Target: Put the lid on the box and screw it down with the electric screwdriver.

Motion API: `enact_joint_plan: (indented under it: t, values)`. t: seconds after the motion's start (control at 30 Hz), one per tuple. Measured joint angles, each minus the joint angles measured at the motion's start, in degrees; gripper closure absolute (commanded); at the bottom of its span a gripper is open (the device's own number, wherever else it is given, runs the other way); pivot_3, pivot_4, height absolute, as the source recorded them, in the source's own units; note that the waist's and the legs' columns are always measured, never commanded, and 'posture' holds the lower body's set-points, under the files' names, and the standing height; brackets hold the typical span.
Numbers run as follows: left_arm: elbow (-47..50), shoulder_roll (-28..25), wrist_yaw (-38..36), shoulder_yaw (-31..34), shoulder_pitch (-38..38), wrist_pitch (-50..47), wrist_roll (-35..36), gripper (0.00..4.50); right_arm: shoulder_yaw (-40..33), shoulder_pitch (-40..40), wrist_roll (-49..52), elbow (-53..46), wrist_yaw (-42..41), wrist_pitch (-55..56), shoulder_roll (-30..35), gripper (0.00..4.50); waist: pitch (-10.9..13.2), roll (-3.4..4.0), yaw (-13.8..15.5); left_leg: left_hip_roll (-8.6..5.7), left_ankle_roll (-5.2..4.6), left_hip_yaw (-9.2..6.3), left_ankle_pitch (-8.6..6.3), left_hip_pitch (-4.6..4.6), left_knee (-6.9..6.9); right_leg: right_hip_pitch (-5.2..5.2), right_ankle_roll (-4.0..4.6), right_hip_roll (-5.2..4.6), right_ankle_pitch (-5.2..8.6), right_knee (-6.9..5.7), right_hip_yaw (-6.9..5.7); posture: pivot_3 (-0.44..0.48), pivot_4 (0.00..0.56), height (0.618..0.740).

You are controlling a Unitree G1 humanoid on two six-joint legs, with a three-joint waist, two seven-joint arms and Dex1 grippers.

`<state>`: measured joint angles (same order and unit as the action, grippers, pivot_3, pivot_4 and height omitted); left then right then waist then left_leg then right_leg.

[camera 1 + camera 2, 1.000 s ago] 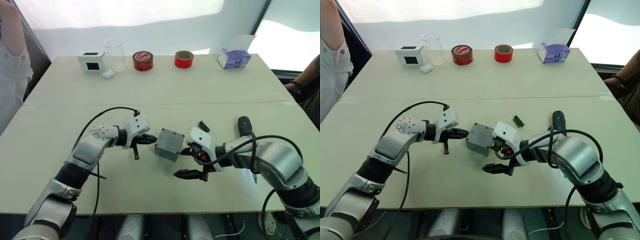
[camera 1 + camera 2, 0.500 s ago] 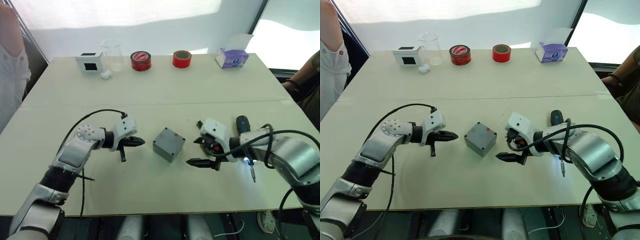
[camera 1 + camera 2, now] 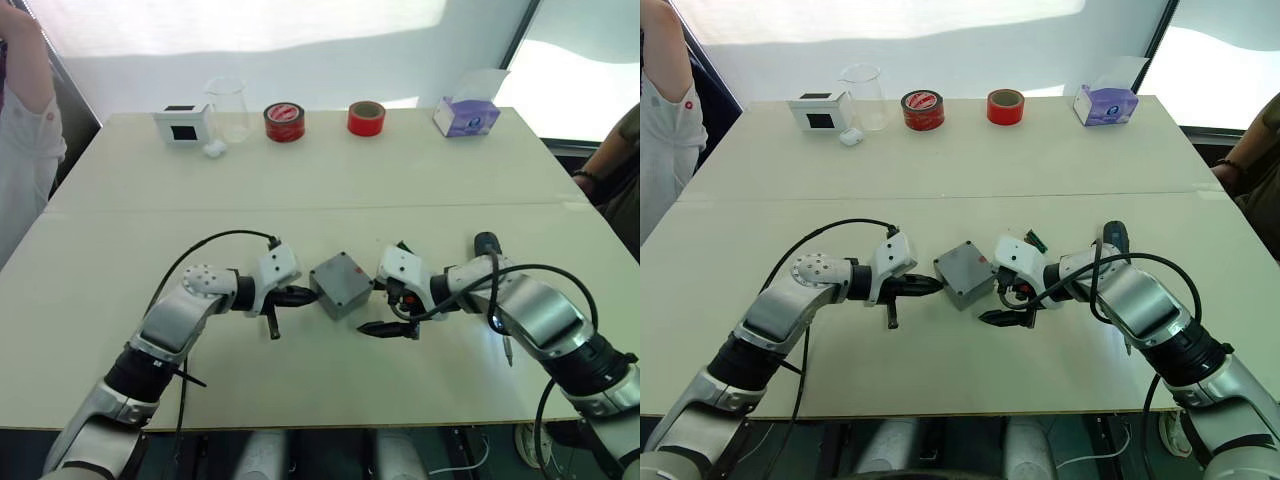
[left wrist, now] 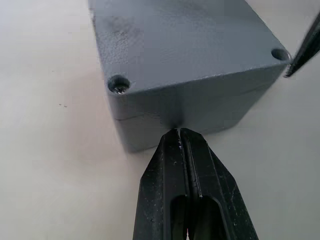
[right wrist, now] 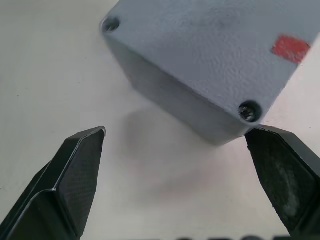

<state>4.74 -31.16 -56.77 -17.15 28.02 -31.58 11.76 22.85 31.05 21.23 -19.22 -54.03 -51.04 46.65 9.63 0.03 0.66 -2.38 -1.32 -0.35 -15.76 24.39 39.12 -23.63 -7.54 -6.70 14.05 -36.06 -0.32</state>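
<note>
Left pincer — closed, touching box | right pincer — spread, beside.

- Along the far edge of your table, at the left, a white cube with a black window stood beside a clear beaker.
- A small white object lay just in front of the beaker.
- You had two red tape rolls near the far middle.
- A purple tissue box sat far right.
- People stood at both side edges: a white sleeve left, an arm right.
</note>
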Motion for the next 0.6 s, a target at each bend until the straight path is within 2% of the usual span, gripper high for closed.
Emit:
enact_joint_plan:
  t: [0.6]
  values:
    - [-4.91, 0.16, -0.77, 0.02, 2.91, 3.6, -1.02, 4.5, -3.87, -4.02, 2.27, -7.23, 4.14, -7.14, -2.31, 0.01, 0.0, 0.0, 0.02, 0.0, 0.0, 0.0, 0.0, 0.0, 0.0, -0.01, 0.0, 0.0, 0.0, 0.0, 0.0, 0.0, 0.15, 0.74]
